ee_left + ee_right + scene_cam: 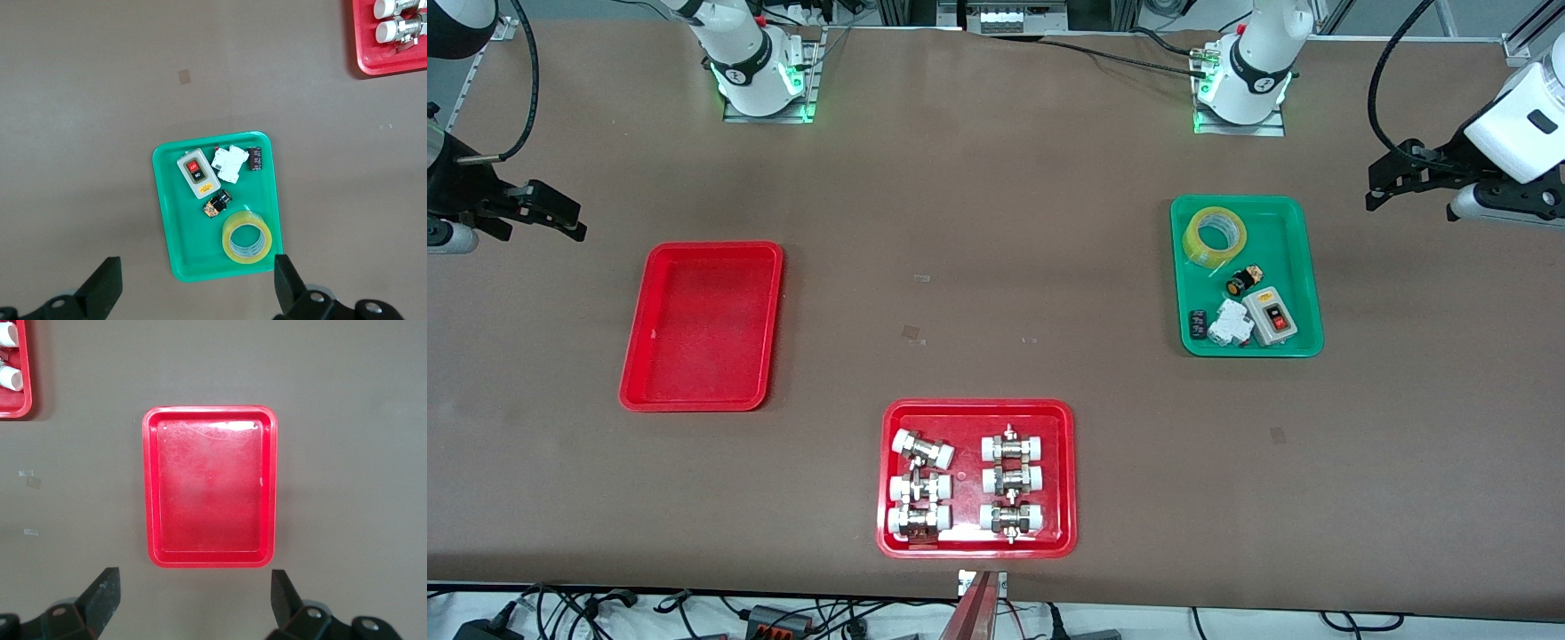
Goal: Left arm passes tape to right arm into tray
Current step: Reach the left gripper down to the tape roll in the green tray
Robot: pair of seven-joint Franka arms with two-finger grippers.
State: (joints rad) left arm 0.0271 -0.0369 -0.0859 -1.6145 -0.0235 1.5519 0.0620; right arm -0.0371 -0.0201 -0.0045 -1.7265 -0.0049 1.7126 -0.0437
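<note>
The tape, a translucent yellow roll, lies flat in the green tray, at the tray's end nearest the robot bases. It also shows in the left wrist view. My left gripper is open and empty, high over the bare table beside the green tray, at the left arm's end; in its wrist view the jaws stand wide apart. The plain red tray is empty at the right arm's end and shows in the right wrist view. My right gripper is open and empty, up beside that tray.
The green tray also holds a grey switch box, a white breaker and a black-and-yellow button. A second red tray with several pipe fittings sits mid-table near the front camera's edge. Small tape marks dot the brown table.
</note>
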